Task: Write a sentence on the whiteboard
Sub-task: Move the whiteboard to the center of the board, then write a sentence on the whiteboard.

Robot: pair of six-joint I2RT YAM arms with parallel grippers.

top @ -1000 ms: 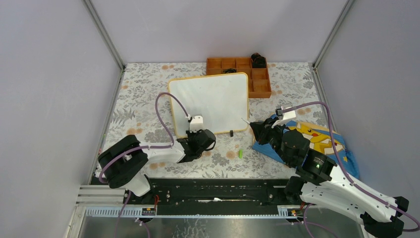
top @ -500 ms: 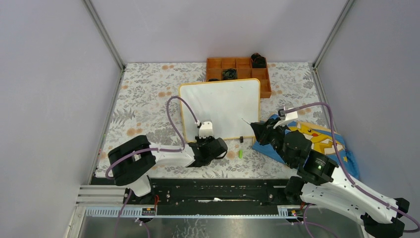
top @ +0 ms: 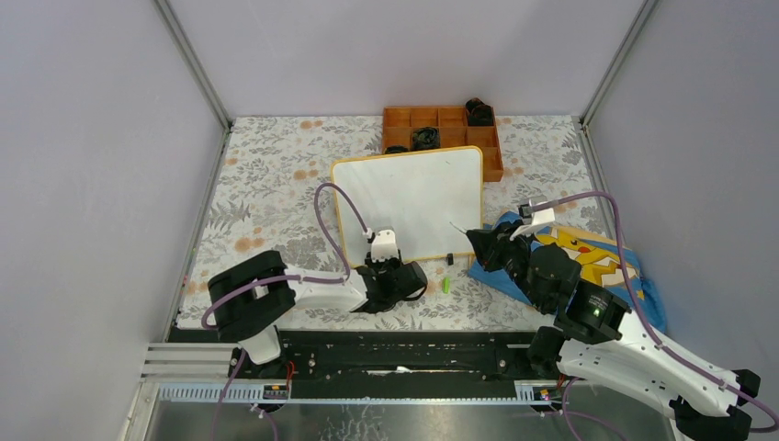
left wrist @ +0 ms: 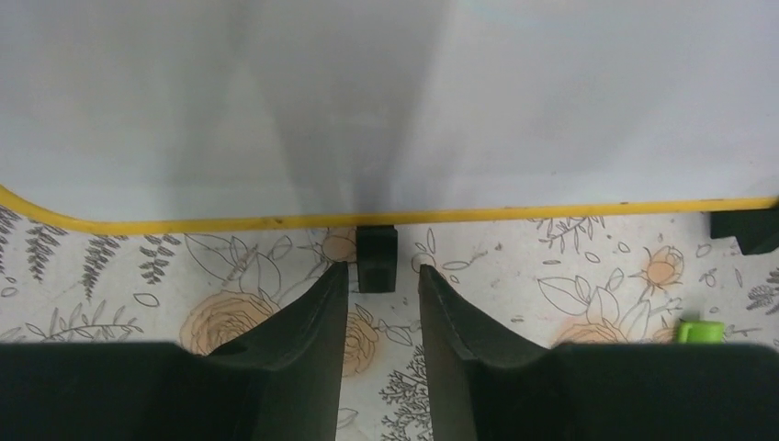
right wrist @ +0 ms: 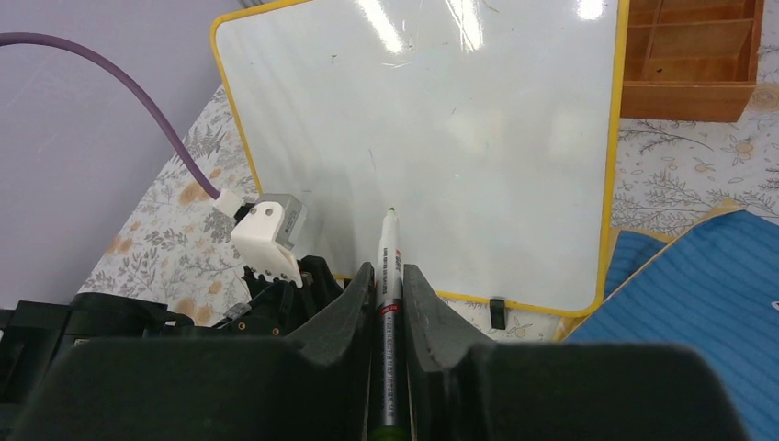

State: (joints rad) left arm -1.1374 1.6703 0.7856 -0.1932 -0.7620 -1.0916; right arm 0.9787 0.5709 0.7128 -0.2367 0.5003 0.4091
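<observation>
The whiteboard (top: 409, 197) lies flat at the table's middle, its yellow frame slightly askew to me. Its surface looks blank in every view; I see no sentence on it. My left gripper (top: 387, 264) is open at the board's near edge. In the left wrist view its fingertips (left wrist: 342, 276) stand either side of a small black foot (left wrist: 377, 259) under the frame, just short of it. My right gripper (top: 476, 237) is shut on a marker (right wrist: 389, 276). The uncapped tip (right wrist: 391, 212) points over the board's (right wrist: 441, 138) near part, well above it.
A small green cap (top: 445, 285) lies on the floral cover near the board's near right corner. An orange compartment tray (top: 482, 158) with black items stands behind the board. A blue cartoon-print cloth (top: 602, 262) lies under my right arm.
The whiteboard has slid to the right and stayed slightly askew, with my left gripper at its near edge. In the last half second the board has stayed put and the gripper has drawn back slightly.
</observation>
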